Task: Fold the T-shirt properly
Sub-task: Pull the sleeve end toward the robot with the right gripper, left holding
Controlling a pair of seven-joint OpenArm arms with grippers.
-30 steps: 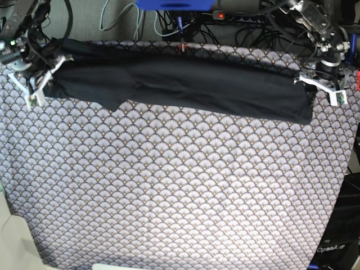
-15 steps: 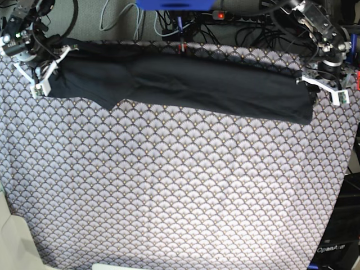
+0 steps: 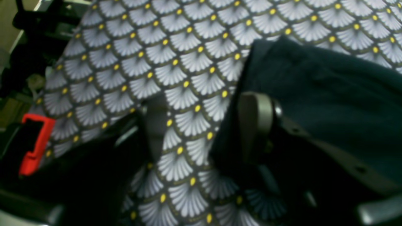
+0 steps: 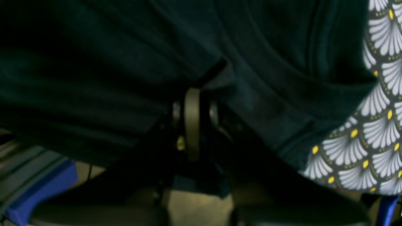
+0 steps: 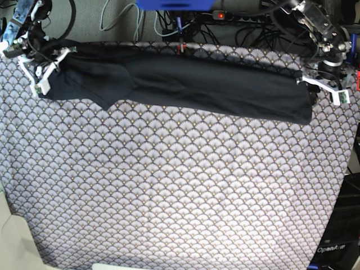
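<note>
One legible word, "OpenArm", sits on the dark block (image 5: 336, 247) at five o'clock of your base view. Your T-shirt (image 5: 185, 84), matte black cloth folded into a long band, lies across twelve o'clock on the fan-scaled tablecloth (image 5: 180, 191). Your left gripper (image 3: 204, 125) stands wide at its hem end; your right gripper (image 4: 192, 94) pinches the cloth.

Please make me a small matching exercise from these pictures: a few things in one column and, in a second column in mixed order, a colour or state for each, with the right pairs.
1. T-shirt
2. tablecloth
3. left gripper
4. clip beside the tablecloth edge

A. red
B. open, one finger on the dark cloth
C. grey fan pattern with yellow dots
D. black, lying as a long band

Pairs: 1-D, 2-C, 3-B, 4-A
</note>
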